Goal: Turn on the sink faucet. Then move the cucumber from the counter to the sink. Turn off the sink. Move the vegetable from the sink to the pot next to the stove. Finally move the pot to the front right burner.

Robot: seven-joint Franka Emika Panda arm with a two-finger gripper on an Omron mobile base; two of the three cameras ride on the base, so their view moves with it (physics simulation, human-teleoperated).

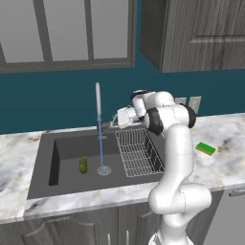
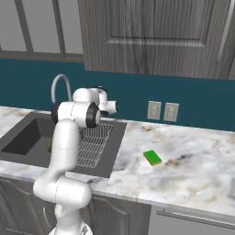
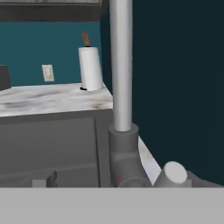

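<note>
The sink faucet [image 1: 98, 102] rises behind the sink [image 1: 72, 184], and a thin blue stream of water [image 1: 101, 149] falls from it onto the round drain. The cucumber [image 1: 83, 164], small and dark green, lies on the basin floor left of the drain. My gripper [image 1: 116, 118] is open, at the back rim just right of the faucet's base. In the hand view the faucet's silver post [image 3: 121, 65] and dark base [image 3: 124, 153] stand close ahead, with a rounded grey handle end [image 3: 173, 173] at the lower right. From the right base view the gooseneck [image 2: 59, 86] curves over the sink [image 2: 20, 133].
A wire rack [image 1: 139, 152] fills the basin's right half. A green sponge [image 1: 206, 148] lies on the marble counter [image 1: 225, 158] right of the sink. Two wall outlets [image 2: 161, 111] sit on the teal backsplash. A paper towel roll [image 3: 91, 68] stands on the counter beyond the faucet.
</note>
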